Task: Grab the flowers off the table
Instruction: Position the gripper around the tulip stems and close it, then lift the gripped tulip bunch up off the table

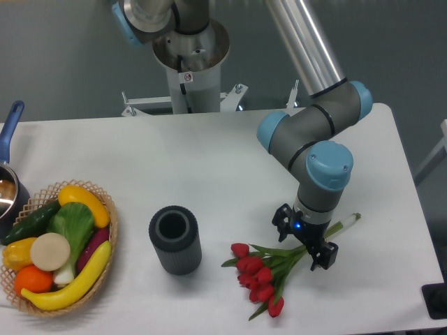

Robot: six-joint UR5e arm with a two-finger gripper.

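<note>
The flowers lie on the white surface near its front edge, red heads toward the camera and green stems running back to the right. Just behind the blooms, the hand is low over the stems, its fingers spread to either side of them. To the left stands a dark cylinder, and farther left a basket of produce.

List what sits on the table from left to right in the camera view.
Pot with the blue handle → basket of fruit and vegetables → dark grey cylinder → flowers → gripper, astride the stems.
</note>
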